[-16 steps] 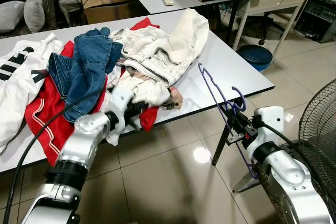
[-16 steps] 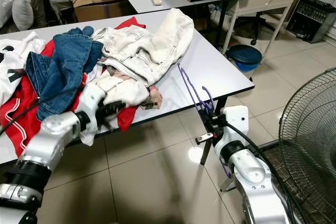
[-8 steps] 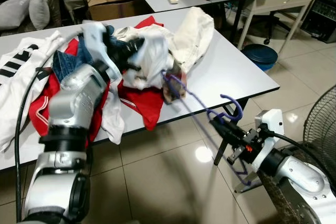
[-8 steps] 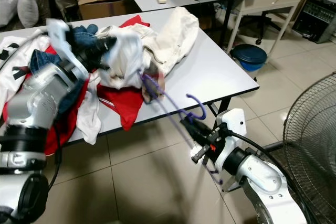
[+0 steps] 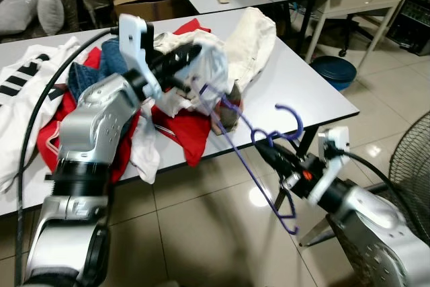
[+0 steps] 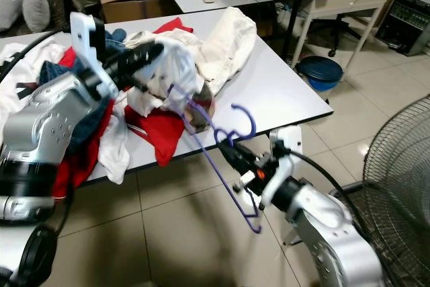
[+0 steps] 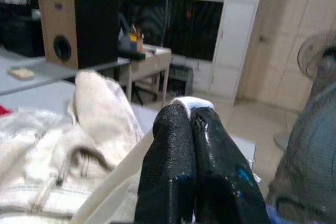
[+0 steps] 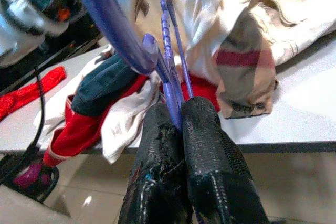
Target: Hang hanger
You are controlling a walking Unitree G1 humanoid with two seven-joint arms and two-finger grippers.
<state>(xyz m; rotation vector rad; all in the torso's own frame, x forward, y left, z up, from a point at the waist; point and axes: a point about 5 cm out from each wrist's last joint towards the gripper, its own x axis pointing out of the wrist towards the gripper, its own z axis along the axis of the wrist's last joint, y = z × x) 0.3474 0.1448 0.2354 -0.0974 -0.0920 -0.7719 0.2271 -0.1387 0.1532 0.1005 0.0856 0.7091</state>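
over the near edge of the white table, the right gripper had its two black fingers pressed tight on the purple hanger, pinching it just under the hook. the hanger was up in the air, tilted, with its hook curling up near the table's edge and its long thin frame reaching toward the pile of clothes. one end of the frame poked up into the white garment, and the low end hung down over the shiny floor. the left gripper was up over the table, and its fingers were squeezed together on that white garment, lifting a bunch of it off the pile. in the left wrist view the fingers were shut with a bit of white cloth sticking out at the tips. in the right wrist view the fingers held the purple bar between them, and a cloth with a red stripe lay on the table behind it. it looked like the hanger's end was inside the white garment, but the cloth was blurry there, so that was hard to tell. blue jeans and a red shirt lay under the lifted cloth. a cream jacket lay farther back on the table, and a round fan stood on the right.
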